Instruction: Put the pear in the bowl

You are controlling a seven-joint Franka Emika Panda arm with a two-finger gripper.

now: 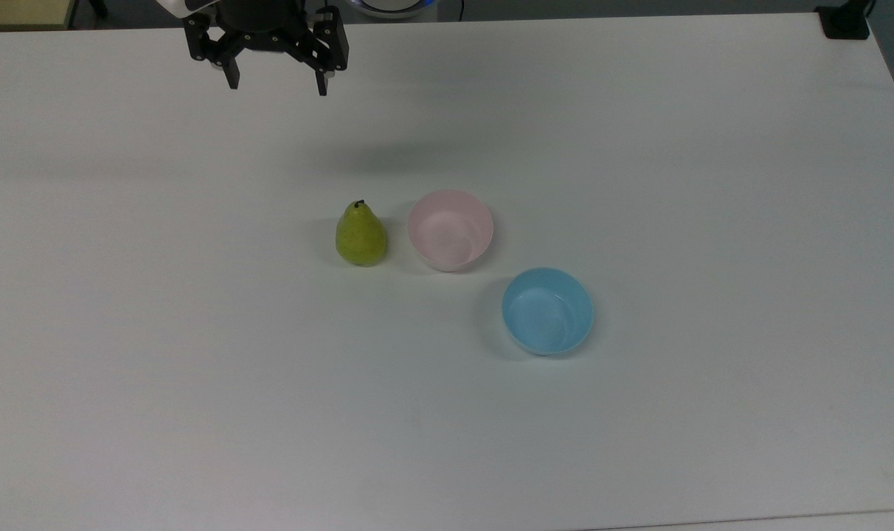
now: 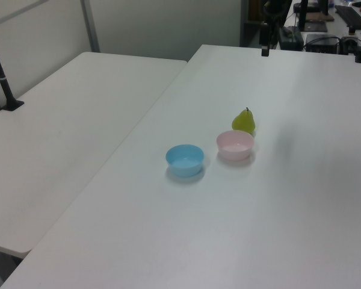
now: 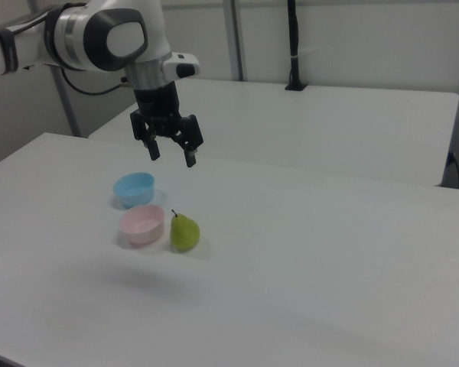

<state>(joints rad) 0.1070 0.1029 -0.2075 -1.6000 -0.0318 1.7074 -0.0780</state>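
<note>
The yellow-green pear (image 1: 360,234) stands upright on the white table, stem up, just to the top view's left of the pale pink bowl (image 1: 451,229). The bowl holds nothing. In the left view the pear (image 2: 243,121) stands behind the pink bowl (image 2: 234,145); in the right view the pear (image 3: 184,232) is to the right of the bowl (image 3: 142,224). My gripper (image 1: 277,83) hangs high above the table, open, with nothing between its fingers. In the right view the gripper (image 3: 173,157) is above and in front of the pear.
A light blue bowl (image 1: 547,310) sits near the pink one, toward the top view's lower right; it also appears as the blue bowl (image 2: 185,160) and blue bowl (image 3: 133,188). A second white table (image 2: 60,120) adjoins. A black clamp post (image 3: 293,46) stands at the back.
</note>
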